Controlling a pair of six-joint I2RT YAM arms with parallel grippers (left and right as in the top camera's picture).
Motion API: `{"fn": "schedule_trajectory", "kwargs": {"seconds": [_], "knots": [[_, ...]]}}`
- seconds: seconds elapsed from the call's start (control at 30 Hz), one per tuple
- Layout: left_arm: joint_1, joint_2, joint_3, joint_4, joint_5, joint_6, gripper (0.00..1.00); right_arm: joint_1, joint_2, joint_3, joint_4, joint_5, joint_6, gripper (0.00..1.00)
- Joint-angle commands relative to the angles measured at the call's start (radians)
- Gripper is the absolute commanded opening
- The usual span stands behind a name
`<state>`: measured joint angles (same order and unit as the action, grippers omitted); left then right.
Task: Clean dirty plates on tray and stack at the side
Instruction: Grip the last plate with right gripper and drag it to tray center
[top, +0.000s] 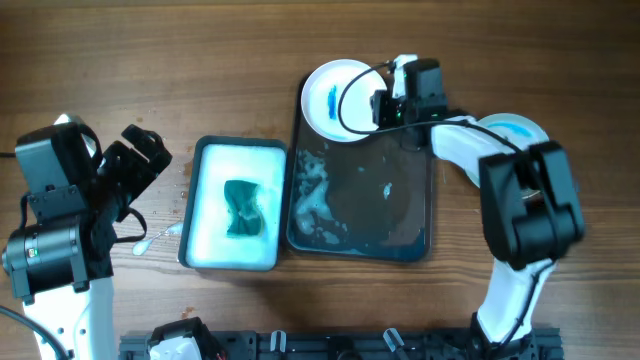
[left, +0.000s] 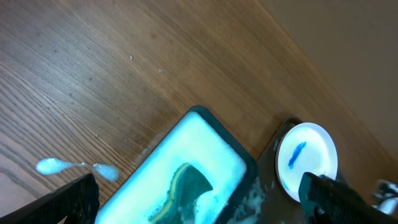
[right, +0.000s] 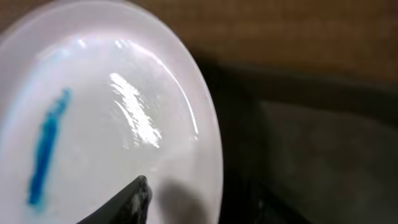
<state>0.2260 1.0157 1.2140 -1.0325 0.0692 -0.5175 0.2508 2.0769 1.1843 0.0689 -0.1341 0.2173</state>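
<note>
At the far left corner of the dark tray (top: 410, 215) sits a white plate (top: 330, 95), glossy, with a single blue streak (right: 46, 146) across its left half. The right gripper (top: 383, 106) is right at its right rim. From overhead, the wrist hides the jaws. The right wrist camera shows one dark fingertip (right: 127, 202) over the plate's inner face, and the gripper has not clamped on yet.

Suds smear the tray's left side. A second blue-marked plate (top: 512, 127) lies right of the tray, partly under the arm. Left of the tray, a tub (top: 238, 142) of foamy water holds a teal sponge (top: 242, 208). The left gripper (top: 148, 152) hangs above the table left of the tub; its wrist view shows the fingers (left: 68, 200) spread wide, holding nothing.
</note>
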Motion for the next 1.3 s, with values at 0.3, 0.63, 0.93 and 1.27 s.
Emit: {"fn": "schedule_trajectory", "kwargs": {"seconds": [0.3, 0.63, 0.93, 1.27], "knots": [[0.008, 0.002, 0.011, 0.002, 0.001, 0.013, 1.0, -0.019, -0.309, -0.001, -0.365, -0.018, 0.066, 0.04], [0.008, 0.002, 0.011, 0.002, 0.002, 0.012, 1.0, 0.046, -0.653, -0.066, -1.079, -0.018, 0.188, 0.04], [-0.031, 0.024, 0.006, -0.168, 0.252, 0.053, 0.98, 0.125, -0.652, -0.513, -0.493, 0.06, 0.391, 0.18], [-0.379, 0.369, -0.214, -0.05, 0.037, 0.037, 0.65, 0.125, -0.831, -0.397, -0.684, 0.059, 0.227, 0.34]]}}
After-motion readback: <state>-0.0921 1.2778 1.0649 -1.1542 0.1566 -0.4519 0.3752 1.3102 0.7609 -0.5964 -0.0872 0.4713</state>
